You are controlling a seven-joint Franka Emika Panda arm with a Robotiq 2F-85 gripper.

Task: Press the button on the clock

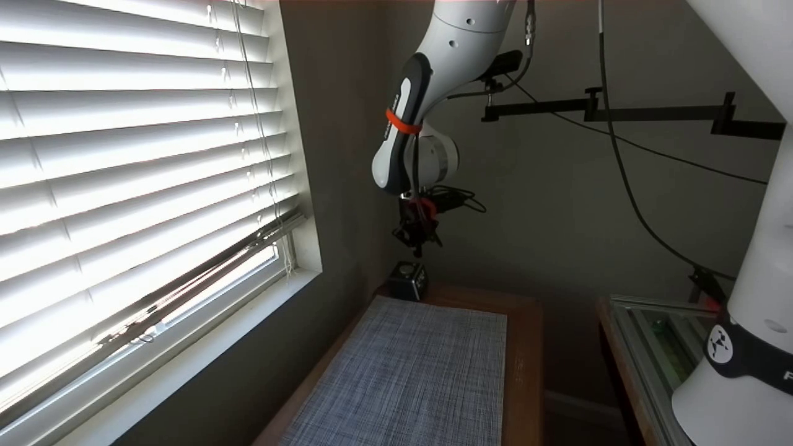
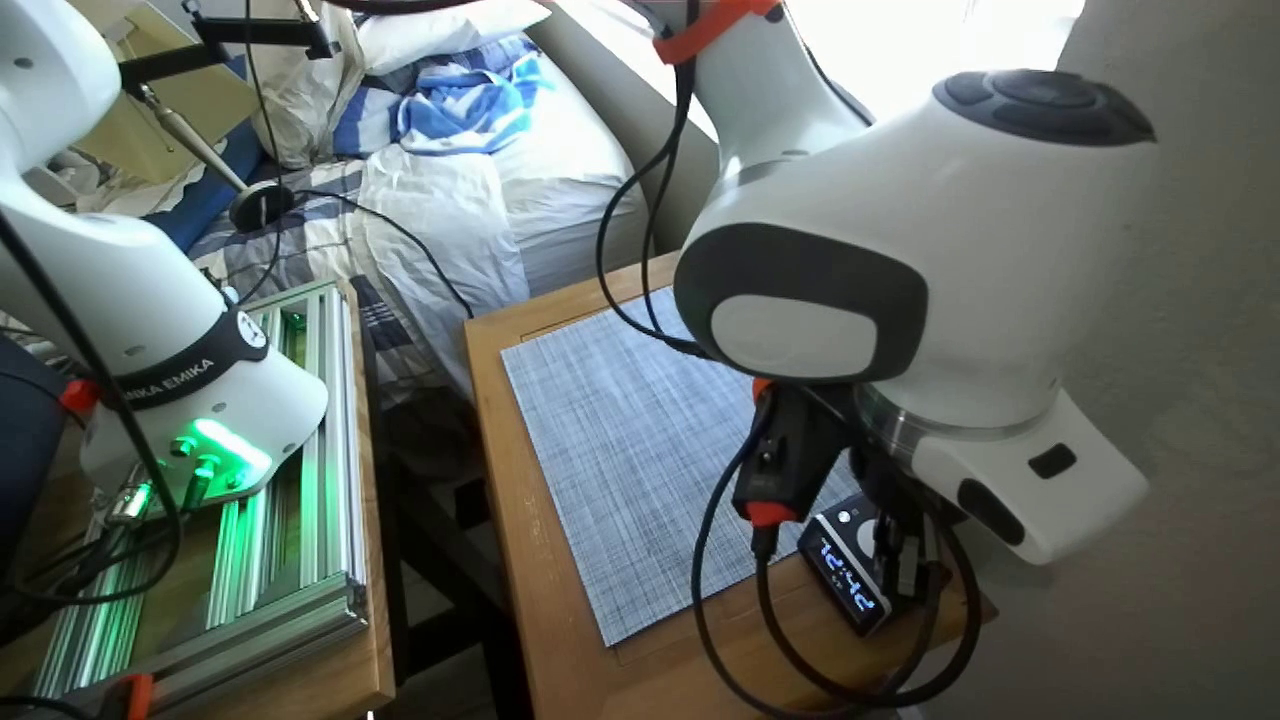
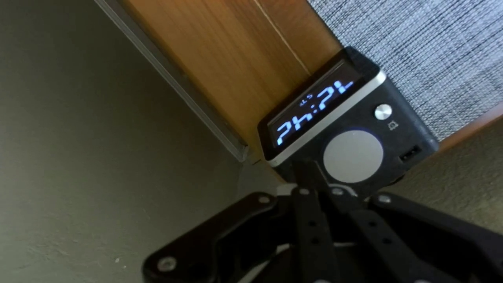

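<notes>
The clock point(image 3: 283, 118) is a small black cube-like box with a lit digit display. It sits at the table's end beside the mat, in both exterior views point(image 1: 406, 288) point(image 2: 845, 580). Its top carries a large round silver button point(image 3: 353, 156) and a small silver button point(image 3: 383, 112). My gripper point(image 3: 310, 171) is shut with nothing between its fingers. In the wrist view its tips overlap the clock's top beside the large button. In an exterior view the gripper point(image 1: 417, 253) points down just above the clock, with a small gap. In an exterior view cables and the wrist partly hide the gripper point(image 2: 908, 570).
A grey woven mat point(image 1: 427, 371) lies on the wooden table point(image 1: 523, 371). Walls stand close behind and beside the clock, with a window point(image 1: 155, 155) along one side. Loose cables point(image 2: 700, 600) hang from the wrist near the clock. A bed point(image 2: 480, 200) stands beyond the table.
</notes>
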